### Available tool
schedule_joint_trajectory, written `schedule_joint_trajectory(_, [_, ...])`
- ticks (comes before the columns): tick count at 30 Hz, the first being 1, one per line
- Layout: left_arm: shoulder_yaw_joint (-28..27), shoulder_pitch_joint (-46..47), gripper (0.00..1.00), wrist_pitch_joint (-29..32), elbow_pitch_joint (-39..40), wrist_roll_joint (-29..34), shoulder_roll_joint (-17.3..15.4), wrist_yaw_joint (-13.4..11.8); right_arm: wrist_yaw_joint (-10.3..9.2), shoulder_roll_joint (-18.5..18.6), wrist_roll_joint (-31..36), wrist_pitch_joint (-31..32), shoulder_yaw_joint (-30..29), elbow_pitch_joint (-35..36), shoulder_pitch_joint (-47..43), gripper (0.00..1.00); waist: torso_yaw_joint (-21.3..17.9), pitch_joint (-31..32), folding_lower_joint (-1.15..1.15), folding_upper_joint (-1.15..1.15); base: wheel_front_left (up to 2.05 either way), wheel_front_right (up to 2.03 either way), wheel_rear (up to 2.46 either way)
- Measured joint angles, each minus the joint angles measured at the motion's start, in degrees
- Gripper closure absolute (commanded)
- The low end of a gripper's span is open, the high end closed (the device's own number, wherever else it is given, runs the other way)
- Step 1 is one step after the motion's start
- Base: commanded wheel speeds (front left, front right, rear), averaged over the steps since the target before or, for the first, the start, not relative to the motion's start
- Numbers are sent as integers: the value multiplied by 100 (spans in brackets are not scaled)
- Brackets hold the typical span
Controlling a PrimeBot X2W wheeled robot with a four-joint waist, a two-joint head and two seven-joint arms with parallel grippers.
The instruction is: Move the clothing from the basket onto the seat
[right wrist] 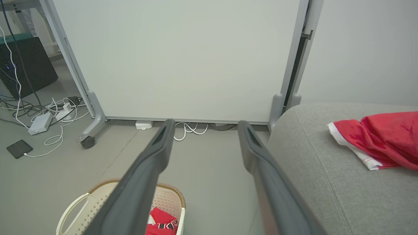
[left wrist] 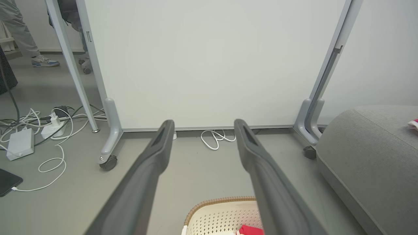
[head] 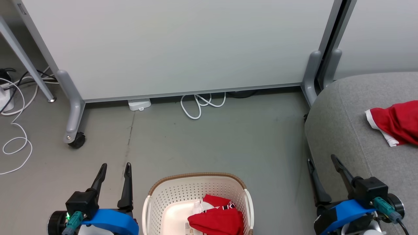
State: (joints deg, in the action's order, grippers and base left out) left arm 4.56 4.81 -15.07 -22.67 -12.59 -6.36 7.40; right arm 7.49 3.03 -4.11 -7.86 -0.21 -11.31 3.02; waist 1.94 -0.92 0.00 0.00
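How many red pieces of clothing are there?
2. A plain red garment with a white cuff lies on the grey seat; a striped-trim garment sits in the basket. Others may hide beneath it.

One garment (head: 217, 219) in the basket (head: 183, 192), second garment (head: 400, 120) on the seat (head: 339, 130) to its right, partition (head: 179, 45) behind both.

The striped-trim red garment (head: 217, 217) lies crumpled in the cream basket's (head: 169, 192) near right corner. The plain red garment (head: 396, 122) lies on the grey seat (head: 339, 130).
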Motion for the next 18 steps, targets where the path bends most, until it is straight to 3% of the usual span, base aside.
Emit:
schedule_joint_trajectory(8, [71, 51, 0, 0, -29, -3, -1, 0, 0, -5, 2, 33, 147, 147, 61, 0, -112, -239, 0, 0, 0, 0, 0])
schedule_joint_trajectory(18, [460, 582, 0, -1, -297, -51, -81, 0, 0, -8, 29, 38, 299, 392, 413, 0, -363, -977, 1, 0, 0, 0, 0])
